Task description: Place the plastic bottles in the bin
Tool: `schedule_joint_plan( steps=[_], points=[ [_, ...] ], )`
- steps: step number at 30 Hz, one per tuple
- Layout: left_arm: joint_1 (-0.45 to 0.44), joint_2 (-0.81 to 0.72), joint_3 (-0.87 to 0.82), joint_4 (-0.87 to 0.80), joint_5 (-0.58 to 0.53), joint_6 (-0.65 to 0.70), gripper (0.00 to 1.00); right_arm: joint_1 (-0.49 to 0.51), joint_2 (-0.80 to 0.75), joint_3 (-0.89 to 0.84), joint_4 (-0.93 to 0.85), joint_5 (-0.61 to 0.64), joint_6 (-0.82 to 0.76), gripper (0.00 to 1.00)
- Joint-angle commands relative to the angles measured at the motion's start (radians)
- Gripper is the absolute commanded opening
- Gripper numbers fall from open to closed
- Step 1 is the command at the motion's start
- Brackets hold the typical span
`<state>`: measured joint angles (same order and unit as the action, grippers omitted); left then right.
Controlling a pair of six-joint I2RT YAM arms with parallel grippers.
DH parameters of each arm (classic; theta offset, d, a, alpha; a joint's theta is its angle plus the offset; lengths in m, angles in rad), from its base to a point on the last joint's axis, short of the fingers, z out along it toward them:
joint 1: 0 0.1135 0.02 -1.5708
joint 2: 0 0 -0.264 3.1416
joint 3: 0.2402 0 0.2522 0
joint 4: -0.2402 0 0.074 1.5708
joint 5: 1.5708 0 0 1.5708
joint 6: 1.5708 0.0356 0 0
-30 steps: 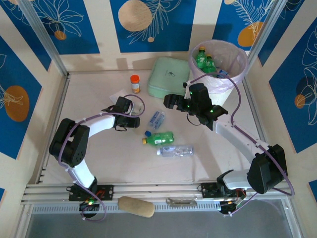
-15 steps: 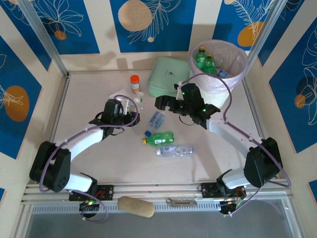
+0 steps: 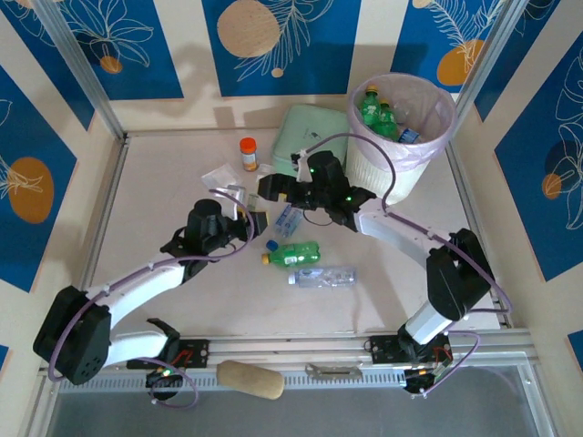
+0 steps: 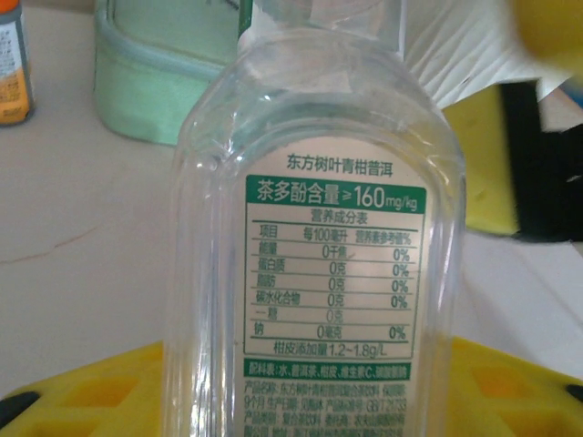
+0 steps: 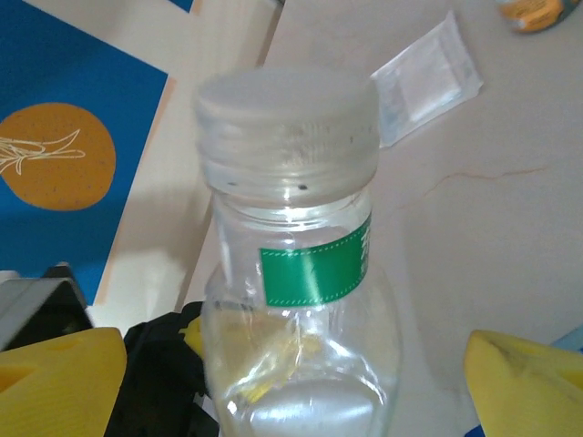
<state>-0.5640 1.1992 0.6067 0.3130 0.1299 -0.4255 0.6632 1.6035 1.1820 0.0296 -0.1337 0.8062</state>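
L gripper (image 4: 301, 401) clamped on clear bottle (image 4: 310, 228) – lower body wedged between yellow pads. Label (image 4: 332, 273) facing back at it: "东方树叶青柑普洱", green band "茶多酚含量≥160mg/kg", then "营养成分表" w/ table below. R gripper (image 5: 291, 378) spread wide at same bottle's neck, fingers either side w/ gaps, pale cap (image 5: 287, 123) between. Bin (image 3: 428, 150) well apart, behind R gripper – green bottles (image 3: 373, 109) inside.
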Motion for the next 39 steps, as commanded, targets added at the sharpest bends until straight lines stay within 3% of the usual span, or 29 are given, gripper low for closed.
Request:
schedule_joint_plan(
  steps=[1, 8, 17, 26, 30, 36, 39],
  points=[
    [-0.015, -0.019, -0.006, 0.068, -0.026, -0.010, 0.51, 0.019, 0.025, 0.039, 0.020, -0.040, 0.026, 0.94],
    [-0.040, -0.002, -0.001, 0.089, -0.019, -0.013, 0.51, 0.030, 0.049, 0.036, 0.007, -0.029, 0.016, 0.87],
    [-0.053, 0.007, 0.005, 0.096, -0.015, -0.024, 0.55, 0.030, 0.053, 0.030, 0.011, -0.030, -0.005, 0.62],
    [-0.054, -0.011, -0.018, 0.107, -0.018, -0.066, 0.87, 0.012, 0.030, 0.019, -0.034, 0.032, -0.063, 0.58],
    [-0.054, -0.054, -0.058, 0.087, -0.099, -0.098, 0.91, -0.025, 0.005, 0.019, -0.097, 0.099, -0.110, 0.58],
    [-0.050, -0.123, -0.081, -0.078, -0.361, -0.167, 1.00, -0.072, -0.070, -0.010, -0.169, 0.193, -0.168, 0.57],
    [-0.038, -0.120, -0.076, -0.142, -0.424, -0.202, 1.00, -0.084, -0.120, -0.013, -0.212, 0.249, -0.209, 0.57]
  ],
)
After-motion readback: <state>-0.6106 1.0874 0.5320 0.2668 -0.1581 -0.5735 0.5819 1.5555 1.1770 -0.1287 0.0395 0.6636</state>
